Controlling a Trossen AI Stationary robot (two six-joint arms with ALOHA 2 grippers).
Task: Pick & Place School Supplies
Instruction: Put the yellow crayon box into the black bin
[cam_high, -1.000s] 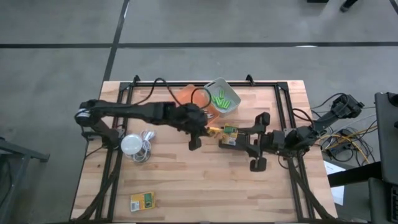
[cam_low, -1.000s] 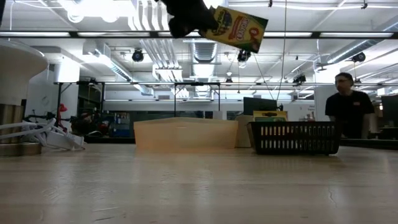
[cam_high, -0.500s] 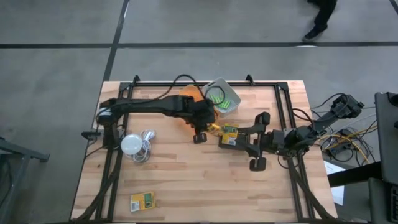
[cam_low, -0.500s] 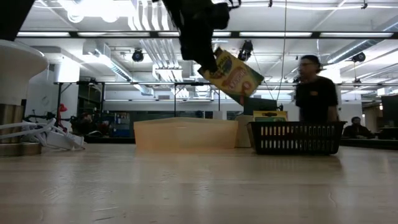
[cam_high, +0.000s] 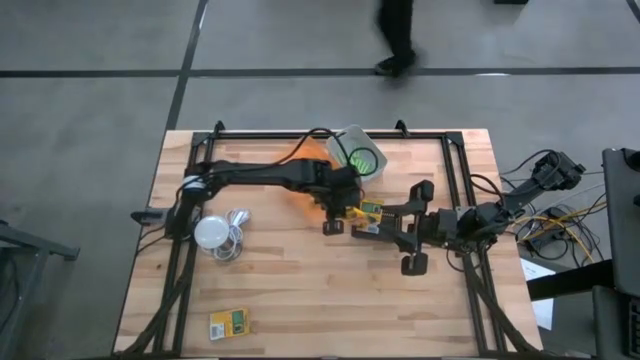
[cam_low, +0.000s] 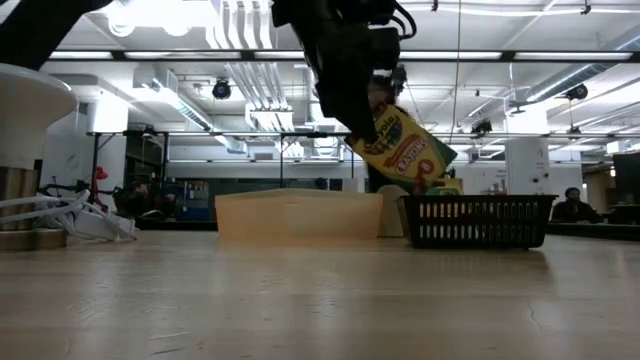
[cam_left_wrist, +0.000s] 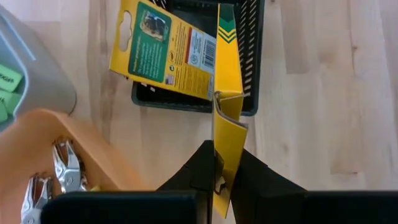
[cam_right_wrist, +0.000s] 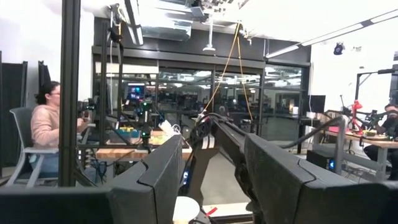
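The left gripper (cam_left_wrist: 216, 180) is pinched tight on the thin edge of a yellow crayon box (cam_left_wrist: 227, 134), and in the middle of the high view that box hangs in the air just at the near edge of the black basket (cam_left_wrist: 249, 74). The box's long side tilts down toward the basket, where another yellow-and-green box (cam_left_wrist: 166, 50) already lies, so I think the next move is a short push forward and then a let-go. The right gripper (cam_right_wrist: 208, 177) waits with its fingers apart at the right of the high view, so the left arm is the nearer one.
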